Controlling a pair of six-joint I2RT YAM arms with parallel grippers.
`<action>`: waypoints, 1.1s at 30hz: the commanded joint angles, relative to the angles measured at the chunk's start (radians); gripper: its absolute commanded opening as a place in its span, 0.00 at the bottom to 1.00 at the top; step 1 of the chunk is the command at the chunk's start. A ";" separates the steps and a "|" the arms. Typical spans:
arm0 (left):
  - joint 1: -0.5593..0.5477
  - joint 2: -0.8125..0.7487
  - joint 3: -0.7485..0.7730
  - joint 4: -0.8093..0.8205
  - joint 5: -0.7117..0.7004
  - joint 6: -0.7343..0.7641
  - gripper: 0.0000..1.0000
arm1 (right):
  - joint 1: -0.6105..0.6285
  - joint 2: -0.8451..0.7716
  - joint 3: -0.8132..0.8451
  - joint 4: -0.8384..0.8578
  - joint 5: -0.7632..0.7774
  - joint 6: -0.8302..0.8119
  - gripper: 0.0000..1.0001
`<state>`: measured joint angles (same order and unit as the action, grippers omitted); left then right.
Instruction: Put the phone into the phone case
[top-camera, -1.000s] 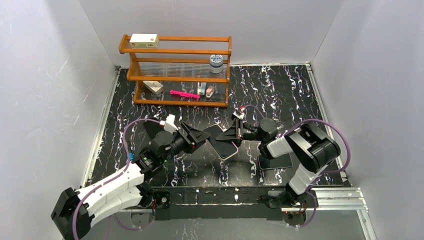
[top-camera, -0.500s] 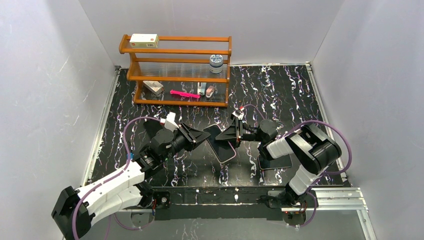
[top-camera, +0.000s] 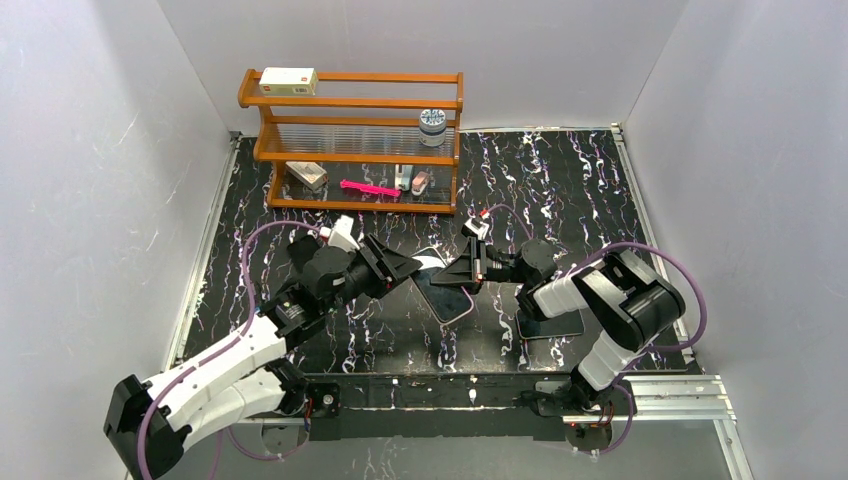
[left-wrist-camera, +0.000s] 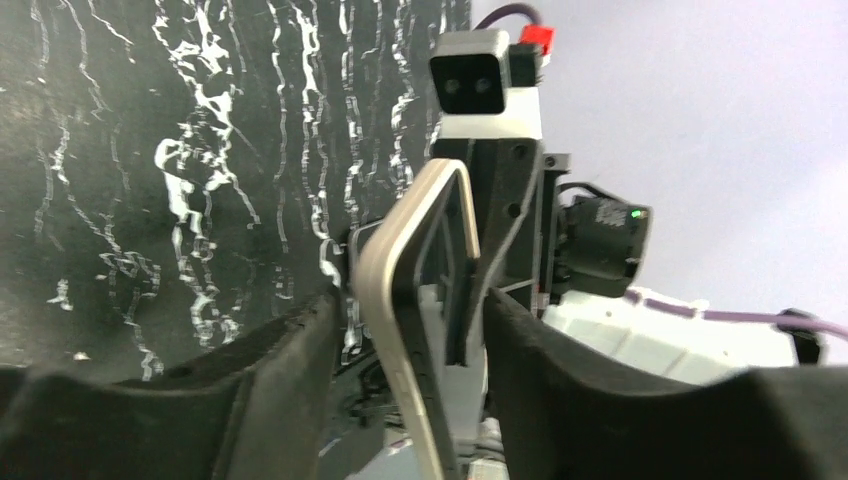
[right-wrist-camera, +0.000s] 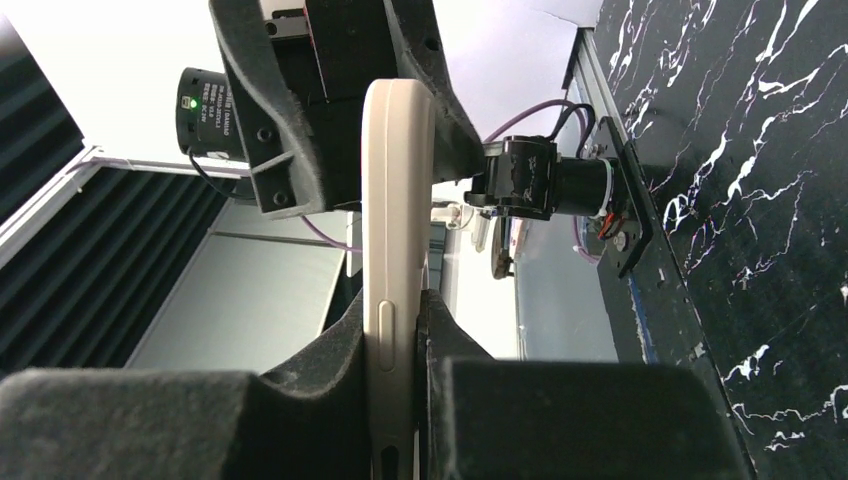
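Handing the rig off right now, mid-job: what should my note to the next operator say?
Grippers: right gripper shut on the phone by its edge, held tilted; left gripper open, straddling its other end, unclamped.
Things: phone case looks to be the light beige shell around the phone.
Done: phone grasped.
Left: finish pressing it into the case.

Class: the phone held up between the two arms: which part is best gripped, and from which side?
Pinch the phone across its two broad faces at its right-hand end, coming from the robot's right along its length. It is thin and flat, so the faces give most contact; the right gripper holds it so; the left gripper crowds the other end.
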<state>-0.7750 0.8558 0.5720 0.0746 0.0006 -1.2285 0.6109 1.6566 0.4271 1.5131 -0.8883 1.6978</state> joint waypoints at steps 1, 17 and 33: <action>0.026 -0.069 -0.030 0.090 0.030 0.012 0.61 | 0.005 -0.031 0.014 0.229 0.005 0.067 0.06; 0.040 -0.110 -0.094 0.187 0.035 0.011 0.65 | 0.022 -0.108 0.034 0.308 0.054 0.179 0.08; 0.041 -0.084 -0.084 0.171 0.026 -0.001 0.00 | 0.036 -0.120 0.016 0.254 0.052 0.131 0.49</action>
<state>-0.7361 0.7731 0.4343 0.3622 0.0444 -1.3186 0.6422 1.5768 0.4290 1.4998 -0.8383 1.8297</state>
